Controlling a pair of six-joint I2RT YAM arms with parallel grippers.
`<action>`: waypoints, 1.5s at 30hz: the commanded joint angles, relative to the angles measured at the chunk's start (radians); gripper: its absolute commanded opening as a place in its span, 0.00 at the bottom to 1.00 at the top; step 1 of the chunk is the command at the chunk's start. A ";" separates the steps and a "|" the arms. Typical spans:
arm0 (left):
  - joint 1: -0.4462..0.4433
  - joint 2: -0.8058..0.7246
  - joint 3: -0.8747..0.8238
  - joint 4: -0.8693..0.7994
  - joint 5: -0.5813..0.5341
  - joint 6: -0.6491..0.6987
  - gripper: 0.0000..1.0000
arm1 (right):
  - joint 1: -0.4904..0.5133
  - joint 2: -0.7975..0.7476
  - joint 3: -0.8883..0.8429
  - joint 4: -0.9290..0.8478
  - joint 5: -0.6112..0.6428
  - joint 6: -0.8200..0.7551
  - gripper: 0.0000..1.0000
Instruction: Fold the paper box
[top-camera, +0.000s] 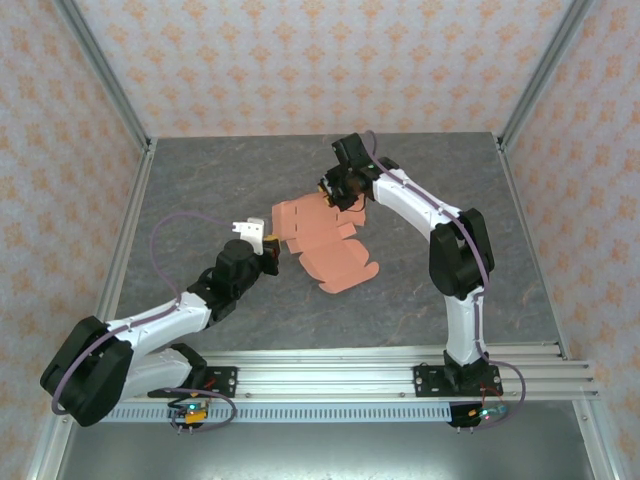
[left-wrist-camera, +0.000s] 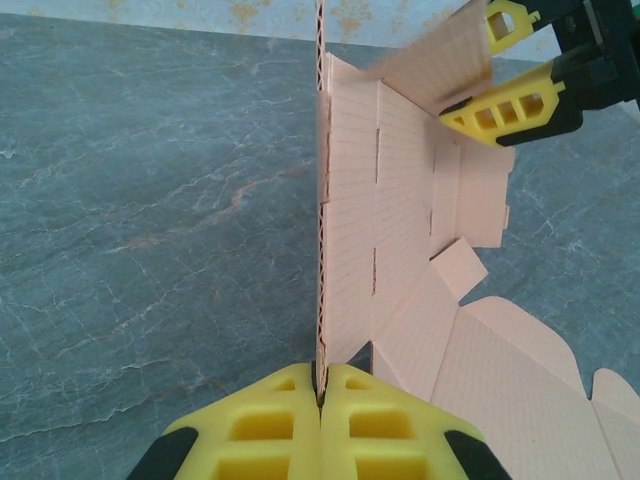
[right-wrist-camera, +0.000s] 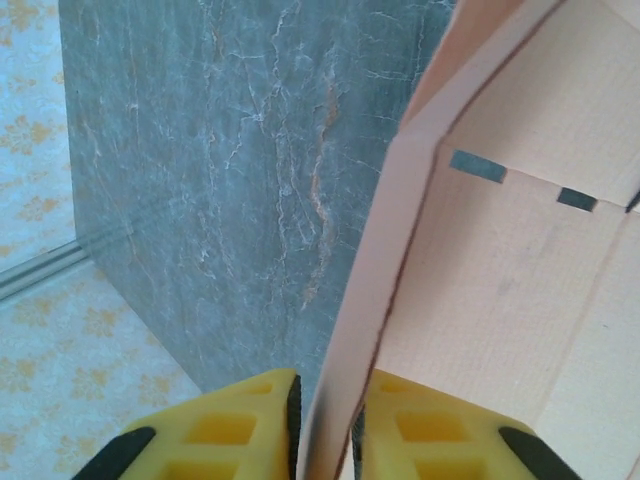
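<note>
- left arm (top-camera: 160, 320): white shell links between bulky black joint housings; a black block at the wrist with a small white bracket
- right arm (top-camera: 410, 200): the same white links and black joints
- purple cable (top-camera: 160, 235): thin; one runs along each arm in loose loops
- left gripper (left-wrist-camera: 320, 385): yellow fingers with rectangular cut-out windows; black rounded outer corners
- right gripper (right-wrist-camera: 325, 400): matching yellow windowed fingers with black corners
- base plates (top-camera: 450, 378): black and flat; below each sits a small board with orange and teal parts

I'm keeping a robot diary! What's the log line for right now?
task: fold paper box | left gripper: shut on box edge | right gripper: jaws around raised flap, grip unclear
</note>
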 joint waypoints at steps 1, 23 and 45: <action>-0.008 0.004 0.012 0.011 -0.049 0.001 0.00 | 0.002 -0.055 -0.009 0.016 0.029 -0.022 0.21; 0.005 0.067 0.084 -0.110 -0.156 -0.049 0.76 | -0.069 -0.223 -0.557 0.895 -0.209 -0.151 0.17; 0.158 -0.010 0.055 -0.078 0.111 -0.128 0.84 | -0.046 -0.157 -0.780 1.412 -0.201 -0.031 0.05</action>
